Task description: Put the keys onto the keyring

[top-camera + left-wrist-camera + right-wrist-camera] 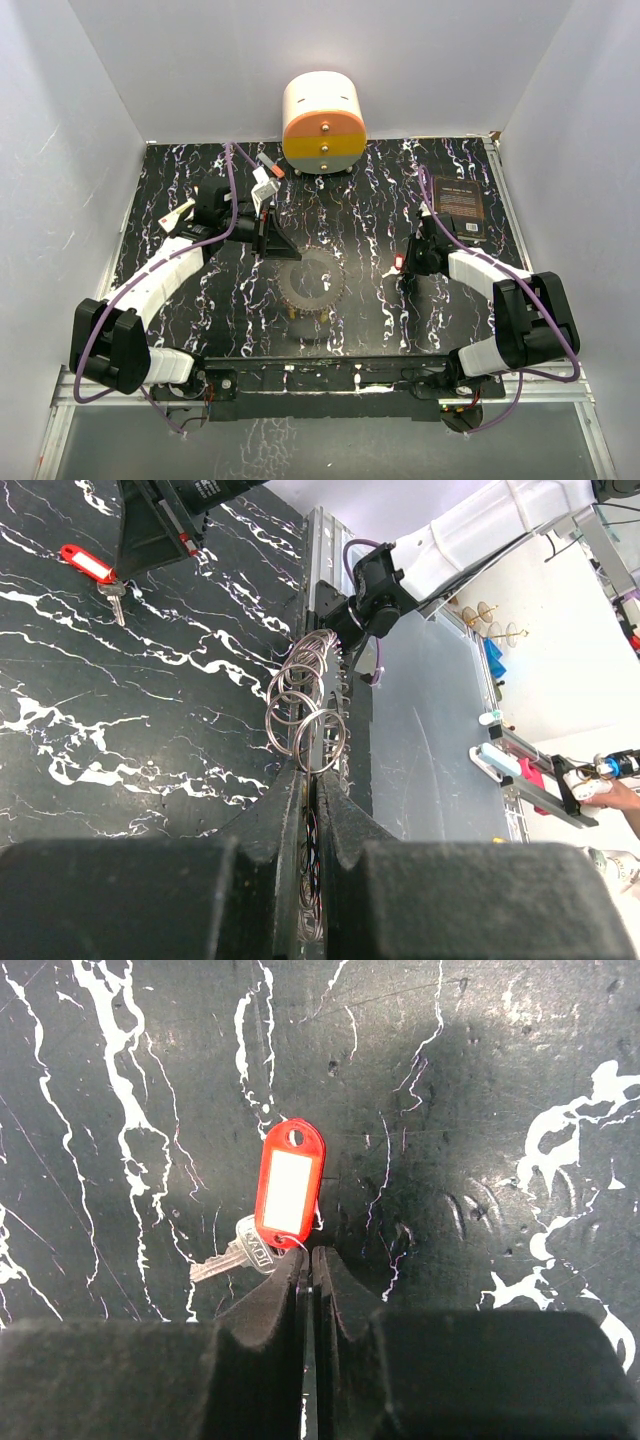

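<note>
fyi your right gripper [308, 1256] is pressed together at the near end of the red-tagged silver key [288, 1188], which lies crosswise, pointing left, on the black marble bench [500, 1110]; your left gripper [318, 780] pinches the silver wire keyring bunch [305, 700].

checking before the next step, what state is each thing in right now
left tool: shut on the keyring's edge
keyring: cluster of split rings, edge held by the left tool
red-tagged key: flat on the table, apart from the keyring
right tool: shut at the tag's lower end, grip unclear
drawer unit: drawers closed
</note>
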Motion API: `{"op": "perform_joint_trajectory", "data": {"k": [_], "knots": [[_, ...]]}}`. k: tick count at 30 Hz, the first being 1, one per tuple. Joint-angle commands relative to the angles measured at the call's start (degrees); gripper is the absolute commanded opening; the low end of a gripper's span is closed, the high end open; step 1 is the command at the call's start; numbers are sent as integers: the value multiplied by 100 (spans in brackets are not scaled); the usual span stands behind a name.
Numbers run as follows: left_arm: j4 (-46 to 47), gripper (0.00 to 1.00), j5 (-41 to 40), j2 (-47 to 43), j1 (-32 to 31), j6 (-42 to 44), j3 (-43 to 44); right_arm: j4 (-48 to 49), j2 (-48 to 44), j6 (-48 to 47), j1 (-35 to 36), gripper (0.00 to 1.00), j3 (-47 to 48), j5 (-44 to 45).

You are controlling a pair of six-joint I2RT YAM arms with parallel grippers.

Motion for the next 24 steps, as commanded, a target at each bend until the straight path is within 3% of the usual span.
{"op": "perform_joint_trajectory", "data": {"k": [1,6,14,24], "knots": [[121,0,216,-279,50,-20,57,240,-92,-43,-34,8,-18,-42],[-24,0,164,-267,50,55,163,202,-541,-115,-33,8,3,-229],[-1065,0,-475,-158,50,674,741,-169,-2162,-423,-25,8,464,-1211],[-1014,0,-704,124,71,339,877,-621,-3152,-657,56,8,1377,-2723]]}}
